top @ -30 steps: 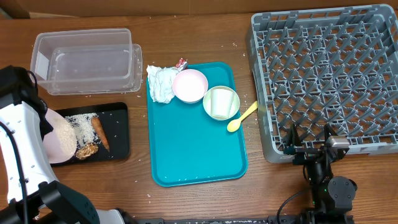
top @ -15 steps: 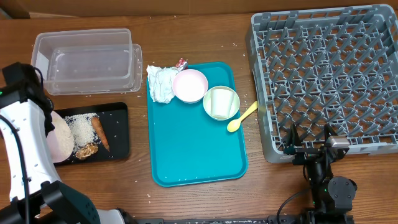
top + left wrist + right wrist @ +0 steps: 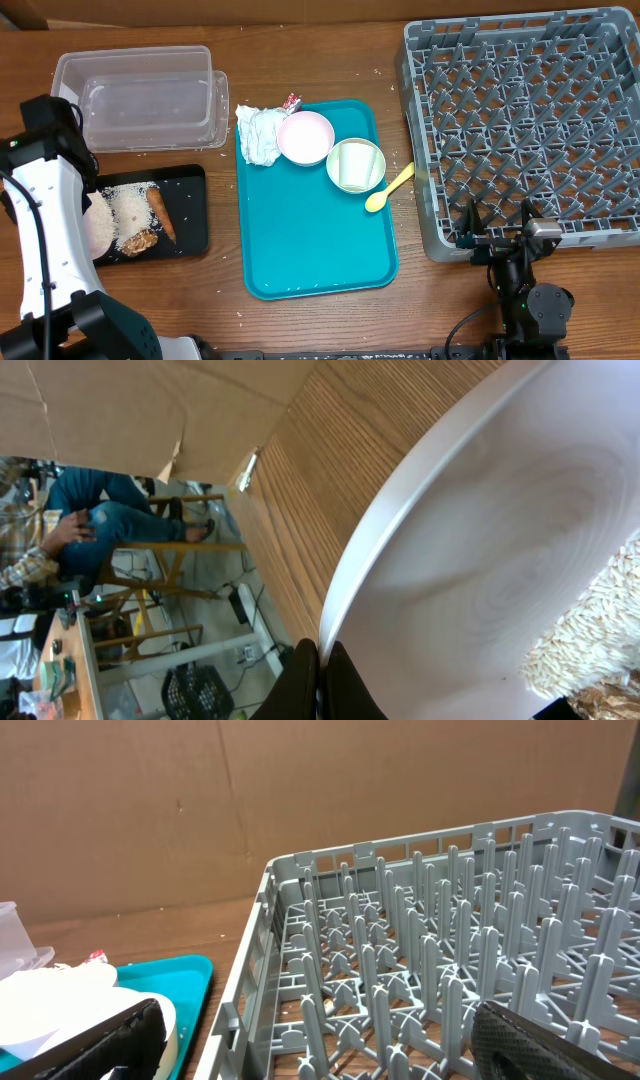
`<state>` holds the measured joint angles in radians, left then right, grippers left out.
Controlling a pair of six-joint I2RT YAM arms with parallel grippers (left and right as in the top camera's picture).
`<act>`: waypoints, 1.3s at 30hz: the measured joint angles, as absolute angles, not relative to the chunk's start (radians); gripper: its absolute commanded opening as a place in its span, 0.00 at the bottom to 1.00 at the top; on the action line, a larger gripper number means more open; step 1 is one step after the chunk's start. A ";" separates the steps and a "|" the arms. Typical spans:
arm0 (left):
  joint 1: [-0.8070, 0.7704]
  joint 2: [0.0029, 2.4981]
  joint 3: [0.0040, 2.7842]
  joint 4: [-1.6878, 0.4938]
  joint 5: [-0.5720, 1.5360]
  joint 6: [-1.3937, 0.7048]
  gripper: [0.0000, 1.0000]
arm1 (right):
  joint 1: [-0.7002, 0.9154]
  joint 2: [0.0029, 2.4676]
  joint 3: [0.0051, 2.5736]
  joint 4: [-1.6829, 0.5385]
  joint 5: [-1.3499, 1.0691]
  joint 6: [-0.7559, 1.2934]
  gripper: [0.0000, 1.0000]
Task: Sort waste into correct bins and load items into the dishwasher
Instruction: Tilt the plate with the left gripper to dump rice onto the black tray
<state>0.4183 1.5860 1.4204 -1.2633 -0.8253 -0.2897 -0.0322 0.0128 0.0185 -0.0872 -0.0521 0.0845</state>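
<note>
My left gripper [image 3: 322, 682] is shut on the rim of the large white plate [image 3: 500, 550], which is tilted over the black tray [image 3: 190, 215]. In the overhead view the left arm hides most of the plate [image 3: 100, 228]. Loose rice [image 3: 128, 205], a carrot piece [image 3: 160, 215] and a brown chunk [image 3: 140, 242] lie on the black tray. The clear tub [image 3: 140, 95] stands behind it. My right gripper [image 3: 497, 235] is open at the near edge of the grey dish rack [image 3: 530, 120], holding nothing.
A teal tray [image 3: 315, 210] in the middle carries a crumpled napkin [image 3: 262, 135], a pink plate [image 3: 305, 137] and a pale green cup [image 3: 355, 165]. A red-and-white wrapper [image 3: 291, 101] lies at its far edge. A yellow spoon [image 3: 388, 189] rests on its right rim.
My left arm has swung toward the back of the table, and less of the tilted plate shows beside it. The right arm has not moved.
</note>
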 measured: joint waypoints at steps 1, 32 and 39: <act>0.418 1.586 1.420 -1.263 -0.828 -0.290 0.04 | -0.032 0.013 0.019 -0.087 -0.052 0.085 1.00; 0.276 1.586 1.420 -1.203 -1.038 -0.323 0.04 | -0.032 0.013 0.019 -0.087 -0.052 0.085 1.00; 0.248 1.586 1.420 -1.232 -1.052 -0.323 0.04 | -0.032 0.013 0.019 -0.087 -0.052 0.085 1.00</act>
